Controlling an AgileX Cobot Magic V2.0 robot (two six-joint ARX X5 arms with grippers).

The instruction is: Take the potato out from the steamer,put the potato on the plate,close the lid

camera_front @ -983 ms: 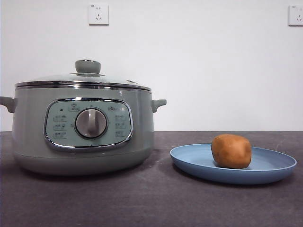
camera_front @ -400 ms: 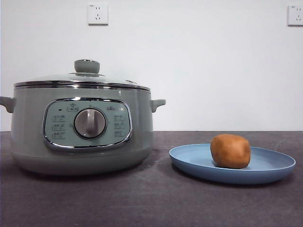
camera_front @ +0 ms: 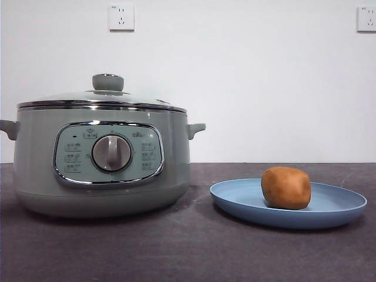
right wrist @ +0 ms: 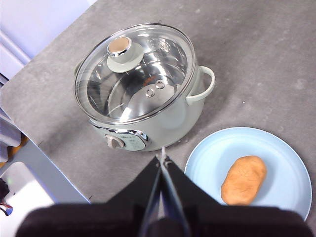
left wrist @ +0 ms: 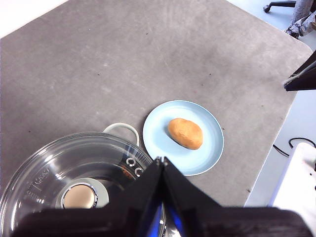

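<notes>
The orange-brown potato (camera_front: 286,187) lies on the light-blue plate (camera_front: 341,210), right of the steamer (camera_front: 100,158). The glass lid (camera_front: 103,98) with its green knob sits closed on the steamer's chrome rim. From high above, the left wrist view shows the potato (left wrist: 185,133) on the plate (left wrist: 158,133) beside the lid (left wrist: 44,173); my left gripper (left wrist: 162,160) hangs shut and holds nothing. The right wrist view shows the steamer (right wrist: 148,123), lid (right wrist: 133,74), plate (right wrist: 276,148) and potato (right wrist: 243,179) far below; my right gripper (right wrist: 163,159) is shut and holds nothing. Neither arm appears in the front view.
The grey table (camera_front: 188,252) runs to a white wall with two sockets (camera_front: 121,17). The table's edge (left wrist: 281,123) lies beyond the plate, with floor and a white box (left wrist: 301,187) past it.
</notes>
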